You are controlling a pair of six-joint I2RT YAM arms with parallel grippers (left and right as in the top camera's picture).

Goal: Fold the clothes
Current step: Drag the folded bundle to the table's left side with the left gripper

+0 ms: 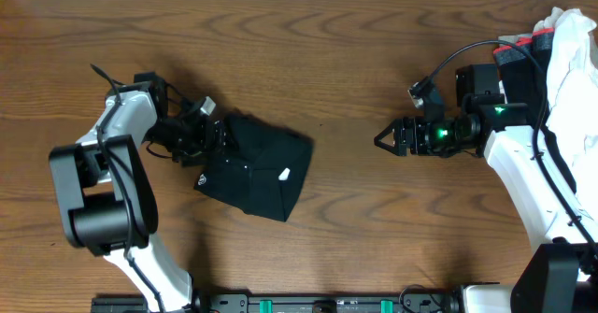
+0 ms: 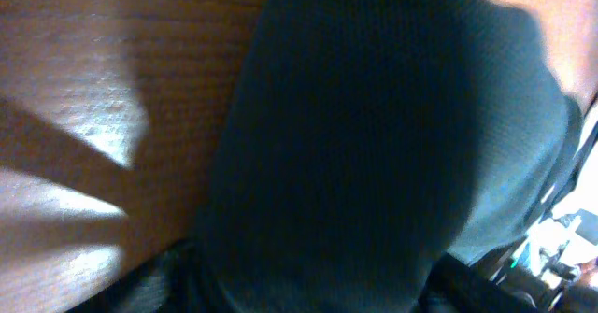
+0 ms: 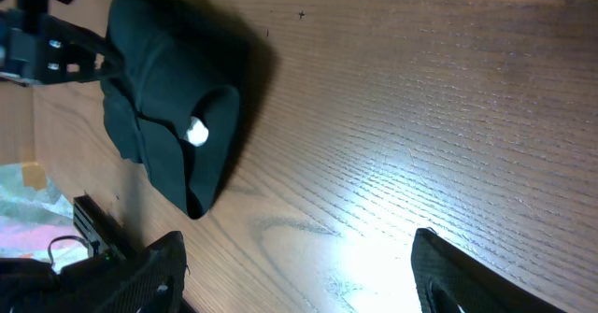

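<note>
The black T-shirt (image 1: 254,166) lies as a compact folded bundle on the wooden table, left of centre, with a small white logo (image 1: 203,178) and a white neck label (image 1: 283,174) showing. It also shows in the right wrist view (image 3: 168,98). My left gripper (image 1: 213,134) is at the bundle's upper left edge. In the left wrist view black fabric (image 2: 374,145) fills the space between the jaws, which look spread apart. My right gripper (image 1: 381,138) is open and empty, well to the right of the shirt, raised over bare wood (image 3: 299,276).
A white cloth (image 1: 572,51) is piled at the far right edge, with a black garment with a red and grey band (image 1: 517,44) beside it. Bare wooden table (image 1: 346,61) lies between the arms. A black rail (image 1: 327,304) runs along the front edge.
</note>
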